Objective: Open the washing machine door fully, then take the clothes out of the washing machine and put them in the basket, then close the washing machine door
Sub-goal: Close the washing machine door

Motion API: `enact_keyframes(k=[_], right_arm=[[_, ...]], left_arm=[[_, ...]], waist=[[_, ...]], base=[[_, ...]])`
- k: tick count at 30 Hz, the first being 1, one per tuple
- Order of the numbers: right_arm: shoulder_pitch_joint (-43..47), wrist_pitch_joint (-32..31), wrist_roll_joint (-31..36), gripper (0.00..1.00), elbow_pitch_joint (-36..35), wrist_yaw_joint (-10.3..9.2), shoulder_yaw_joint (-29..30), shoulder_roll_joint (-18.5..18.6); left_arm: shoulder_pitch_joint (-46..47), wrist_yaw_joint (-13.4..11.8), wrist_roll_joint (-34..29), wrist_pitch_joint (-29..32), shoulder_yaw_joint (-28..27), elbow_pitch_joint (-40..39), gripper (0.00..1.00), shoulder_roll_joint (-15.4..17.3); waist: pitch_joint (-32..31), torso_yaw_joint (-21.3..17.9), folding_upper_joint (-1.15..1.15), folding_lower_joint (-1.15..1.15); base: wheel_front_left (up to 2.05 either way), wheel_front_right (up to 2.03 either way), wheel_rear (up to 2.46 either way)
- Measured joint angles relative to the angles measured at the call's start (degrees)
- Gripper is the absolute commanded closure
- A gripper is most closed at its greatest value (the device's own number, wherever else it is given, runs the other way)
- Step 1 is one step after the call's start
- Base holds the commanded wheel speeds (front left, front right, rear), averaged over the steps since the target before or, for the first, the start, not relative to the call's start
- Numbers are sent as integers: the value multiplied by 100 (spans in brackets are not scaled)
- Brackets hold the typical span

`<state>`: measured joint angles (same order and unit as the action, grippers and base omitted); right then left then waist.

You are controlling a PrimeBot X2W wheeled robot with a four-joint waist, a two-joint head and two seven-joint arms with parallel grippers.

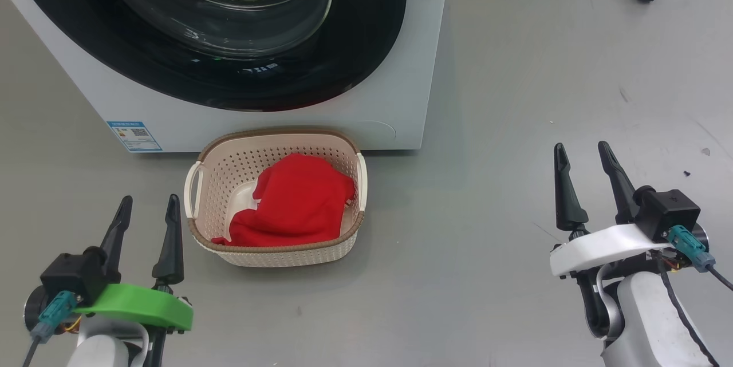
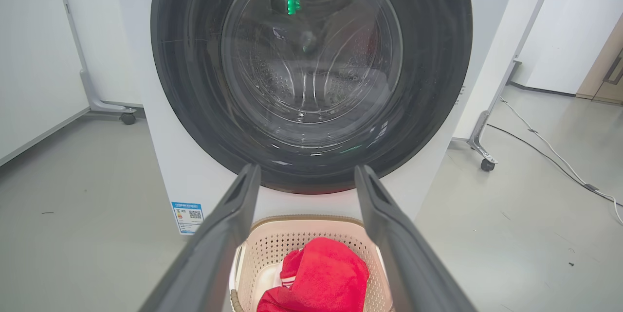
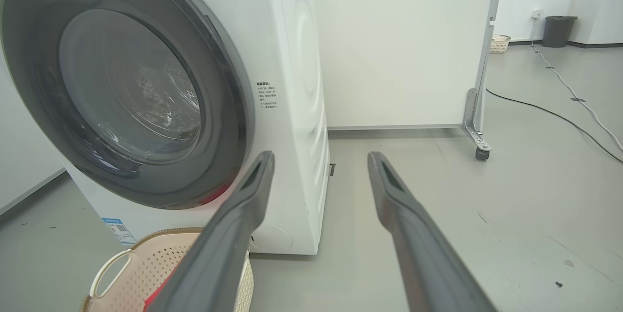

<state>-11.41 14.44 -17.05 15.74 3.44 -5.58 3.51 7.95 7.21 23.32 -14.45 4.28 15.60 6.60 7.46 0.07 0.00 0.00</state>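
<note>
The white washing machine stands ahead with its round black-rimmed door shut flat against the front; the glass bowl shows a steel drum behind it. On the floor right before the machine sits the cream basket, and red clothes lie inside it. My left gripper is open and empty, low at the left of the basket. Well to the right of the basket, my right gripper is open and empty too. The left wrist view looks between its fingers at the door and the clothes.
A blue label is stuck low on the machine's left front. A white partition on castors stands right of the machine, with cables on the grey floor beyond. Another castor is behind the machine's left. Open floor lies to the right.
</note>
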Motion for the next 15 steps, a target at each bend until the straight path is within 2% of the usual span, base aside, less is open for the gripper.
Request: enact_keyframes(k=[15], right_arm=[[20,0,214,0,1,0,-47,-4]], left_arm=[[-3,0,-71,0,-63,-88,0,-46]], waist=[[-1,25,0,0]], base=[[0,0,0]])
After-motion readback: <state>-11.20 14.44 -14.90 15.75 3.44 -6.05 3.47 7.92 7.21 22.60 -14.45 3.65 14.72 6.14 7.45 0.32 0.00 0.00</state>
